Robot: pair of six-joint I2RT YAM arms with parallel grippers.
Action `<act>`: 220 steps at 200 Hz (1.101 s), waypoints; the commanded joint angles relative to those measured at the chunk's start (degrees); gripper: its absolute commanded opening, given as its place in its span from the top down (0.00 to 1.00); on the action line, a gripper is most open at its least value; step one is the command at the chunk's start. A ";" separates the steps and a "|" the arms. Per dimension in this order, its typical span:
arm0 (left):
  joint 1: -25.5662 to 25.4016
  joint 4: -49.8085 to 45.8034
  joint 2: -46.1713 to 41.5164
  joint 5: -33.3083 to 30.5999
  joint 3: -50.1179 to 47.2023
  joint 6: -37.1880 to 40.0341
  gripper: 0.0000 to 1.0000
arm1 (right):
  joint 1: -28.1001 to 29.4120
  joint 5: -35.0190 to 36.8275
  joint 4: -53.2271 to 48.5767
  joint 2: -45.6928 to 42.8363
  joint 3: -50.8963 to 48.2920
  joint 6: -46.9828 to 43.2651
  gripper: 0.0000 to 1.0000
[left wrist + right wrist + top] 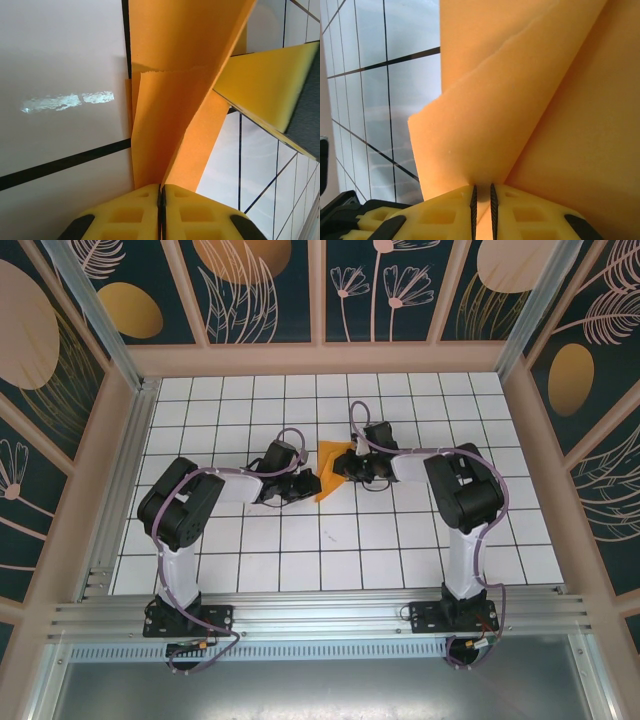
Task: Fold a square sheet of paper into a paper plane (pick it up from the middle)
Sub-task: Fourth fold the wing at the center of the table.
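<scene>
The bright-orange sheet of paper (328,465) is folded into a pointed, layered wedge and held just above the tiles in the middle of the table. My left gripper (312,485) comes at it from the left. In the left wrist view its jaws (161,187) are shut tight on the folded edge of the paper (170,100). My right gripper (350,468) meets the sheet from the right. Its jaws (482,189) stand a narrow gap apart with a fold of paper (510,100) pinched between them. One yellow right fingertip (265,85) shows beside the sheet.
The white grid-tiled table (330,550) lies under both arms. Wooden-framed walls with leaf and oval patterns (265,290) enclose it at the back and sides. An aluminium rail (320,615) carrying the arm bases runs along the near edge.
</scene>
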 commanded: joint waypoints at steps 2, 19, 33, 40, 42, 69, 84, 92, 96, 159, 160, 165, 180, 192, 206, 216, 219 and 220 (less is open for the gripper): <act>-0.17 -0.69 -0.51 0.22 -0.78 -0.34 0.86 | 0.56 0.52 -2.08 1.67 1.83 -1.62 0.81; 0.07 -0.38 -1.12 0.55 -0.23 -0.69 0.84 | 0.54 0.87 -2.41 1.75 1.75 -1.81 0.81; 0.51 -0.11 -1.65 0.79 0.38 -1.13 0.79 | 0.55 1.03 -2.41 1.68 1.41 -1.98 0.81; 0.84 0.19 -1.94 0.82 0.64 -1.33 0.78 | 0.57 1.01 -2.34 1.62 1.20 -2.12 0.81; 0.92 0.16 -1.96 0.72 0.65 -1.35 0.77 | 0.55 1.04 -2.32 1.54 1.16 -2.20 0.81; 1.71 -0.92 -0.57 0.49 4.92 -0.70 0.74 | 0.54 1.05 -1.74 1.22 0.81 -2.67 0.81; 1.85 -3.28 0.99 -0.87 7.97 0.82 0.73 | 0.54 0.87 -1.66 1.13 0.86 -2.78 0.81; 1.78 -4.55 1.75 -1.65 9.67 1.75 0.73 | 0.54 0.78 -1.42 1.14 0.76 -2.80 0.81; 1.80 -5.28 2.15 -2.15 10.38 2.23 0.73 | 0.54 0.74 -1.43 1.13 0.83 -2.78 0.81; 2.04 -9.59 7.23 -4.73 19.60 6.59 0.73 | 0.54 0.30 -0.91 0.78 0.37 -2.87 0.81; 2.04 -9.64 7.33 -4.63 19.74 6.62 0.73 | 0.54 0.33 -0.91 0.80 0.36 -2.87 0.81; 2.05 -9.58 7.63 -4.13 20.04 6.67 0.73 | 0.58 0.30 -0.91 0.75 0.36 -2.87 0.81; 2.07 -8.50 8.25 -2.86 20.22 6.50 0.72 | 0.54 0.35 -0.82 0.69 0.32 -2.80 0.81; 2.04 -8.51 8.73 -2.24 20.52 6.56 0.73 | 0.60 0.32 -0.70 0.59 0.19 -2.78 0.81; 2.04 -8.29 9.13 -1.05 20.75 6.89 0.73 | 0.54 0.26 -0.67 0.66 0.21 -2.78 0.81; 2.08 -8.21 9.41 -0.54 20.84 6.95 0.74 | 0.54 0.23 -0.72 0.66 0.15 -2.78 0.81; 2.04 -8.13 9.45 -0.37 20.85 7.07 0.74 | 0.55 0.26 -0.68 0.65 0.18 -2.77 0.81; 2.04 -8.12 9.45 -0.25 20.85 7.03 0.74 | 0.54 0.26 -0.66 0.69 0.18 -2.77 0.81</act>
